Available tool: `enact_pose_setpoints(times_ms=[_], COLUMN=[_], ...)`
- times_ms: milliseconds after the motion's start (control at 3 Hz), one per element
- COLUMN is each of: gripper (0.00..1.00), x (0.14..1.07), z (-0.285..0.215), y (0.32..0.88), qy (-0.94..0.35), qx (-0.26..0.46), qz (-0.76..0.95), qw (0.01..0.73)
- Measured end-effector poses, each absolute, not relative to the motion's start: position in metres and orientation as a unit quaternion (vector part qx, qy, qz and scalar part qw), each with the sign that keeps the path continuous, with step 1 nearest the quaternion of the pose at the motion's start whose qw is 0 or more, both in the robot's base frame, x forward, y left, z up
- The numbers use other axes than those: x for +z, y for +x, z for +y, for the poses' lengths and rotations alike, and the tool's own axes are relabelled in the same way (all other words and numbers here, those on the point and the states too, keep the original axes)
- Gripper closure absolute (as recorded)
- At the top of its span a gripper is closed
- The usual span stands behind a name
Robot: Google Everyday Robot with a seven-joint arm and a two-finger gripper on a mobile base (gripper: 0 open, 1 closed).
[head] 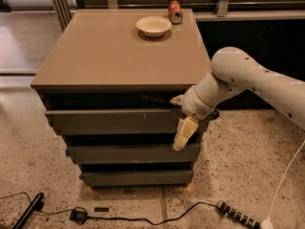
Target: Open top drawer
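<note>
Three grey drawer fronts stack beneath the brown cabinet top (114, 56), and the top drawer (109, 121) is the uppermost and widest. A pale bowl (153, 26) and a can (175, 11) stand near the far edge. At the drawer's right end is the gripper (181, 120), spread apart, one finger (185, 132) hanging over the front, possibly touching it.

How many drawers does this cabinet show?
3, stacked: the top drawer under the tabletop, the middle drawer below it, the bottom drawer near the floor. None seems hidden. The gripper is at the top drawer's right end.
</note>
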State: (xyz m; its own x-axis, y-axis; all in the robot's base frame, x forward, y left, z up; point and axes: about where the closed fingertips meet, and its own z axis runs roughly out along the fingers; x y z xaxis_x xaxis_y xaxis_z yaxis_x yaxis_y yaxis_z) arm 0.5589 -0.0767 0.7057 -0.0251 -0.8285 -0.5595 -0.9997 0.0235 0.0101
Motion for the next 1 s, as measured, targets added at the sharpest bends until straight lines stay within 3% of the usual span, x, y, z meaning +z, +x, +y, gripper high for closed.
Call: enact_pose_setpoints(times_ms=[1000], gripper=[0.00], x=[0.6988], z=[-0.0677], y=[0.5641], qy=[-0.667], qx=[0.218], qz=[0.678], qw=[0.219])
